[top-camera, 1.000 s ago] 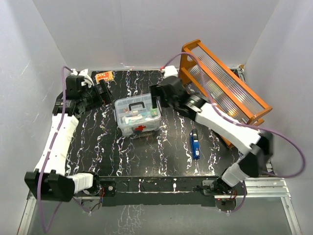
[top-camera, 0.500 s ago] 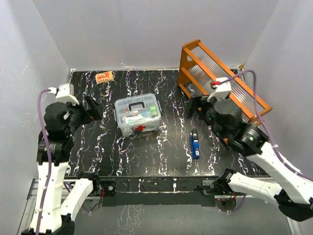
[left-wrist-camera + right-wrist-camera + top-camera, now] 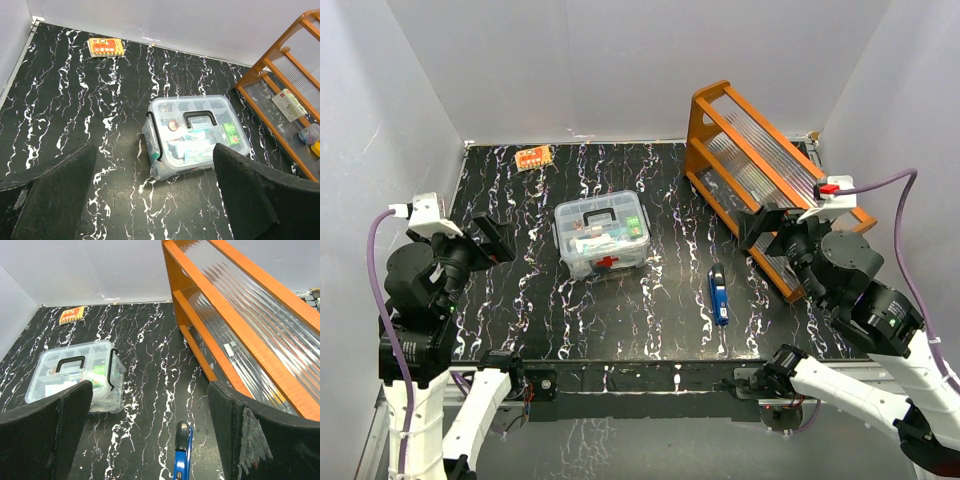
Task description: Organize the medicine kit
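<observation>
The medicine kit [image 3: 602, 237] is a small clear box with a red cross on its front. It sits mid-table with its clear lid and dark handle on top, and small packets show through the lid. In the left wrist view the medicine kit [image 3: 197, 132] lies ahead of and below my left gripper [image 3: 155, 155], which is open and empty. My right gripper [image 3: 150, 387] is also open and empty, with the medicine kit [image 3: 75, 372] at the left of its view. Seen from above, my left gripper [image 3: 495, 238] hangs left of the kit and my right gripper [image 3: 767, 225] is well to its right.
A blue tool with a black end [image 3: 719, 293] lies on the table right of the kit, below the right gripper. An orange packet [image 3: 532, 157] lies at the far left corner. The large orange rack [image 3: 770, 170] leans at the right, with small items [image 3: 286, 104] on its lower shelf.
Both arms have drawn back from the kit toward the near edge and risen. The right gripper left the kit's right side and swung over by the rack.
</observation>
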You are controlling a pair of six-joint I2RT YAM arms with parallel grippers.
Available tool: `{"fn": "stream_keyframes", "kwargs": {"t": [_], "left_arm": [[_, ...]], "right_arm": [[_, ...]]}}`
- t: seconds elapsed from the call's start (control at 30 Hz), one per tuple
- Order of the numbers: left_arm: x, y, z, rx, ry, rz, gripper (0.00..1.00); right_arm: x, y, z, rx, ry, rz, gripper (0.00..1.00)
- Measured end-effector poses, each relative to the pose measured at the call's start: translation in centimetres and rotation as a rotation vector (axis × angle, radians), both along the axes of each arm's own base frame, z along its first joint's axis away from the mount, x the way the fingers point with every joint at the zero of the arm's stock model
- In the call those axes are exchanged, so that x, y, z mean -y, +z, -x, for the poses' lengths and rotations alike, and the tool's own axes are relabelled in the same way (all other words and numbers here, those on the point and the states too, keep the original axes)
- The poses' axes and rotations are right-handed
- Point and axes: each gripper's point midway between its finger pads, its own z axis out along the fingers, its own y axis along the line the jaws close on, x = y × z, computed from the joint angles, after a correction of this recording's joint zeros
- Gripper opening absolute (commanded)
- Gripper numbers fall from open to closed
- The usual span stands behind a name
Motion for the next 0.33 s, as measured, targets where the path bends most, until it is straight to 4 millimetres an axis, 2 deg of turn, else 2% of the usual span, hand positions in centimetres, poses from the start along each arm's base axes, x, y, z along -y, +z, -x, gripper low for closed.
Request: {"fn": "stream_keyframes", "kwargs": {"t": [0.33], "left_arm": [[-0.09,-0.28,0.09,-0.012,0.005,-0.001,0.99]], "right_arm": [[0.28,0.5,0.48,0.017,0.01,-0.019,0.98]]}}
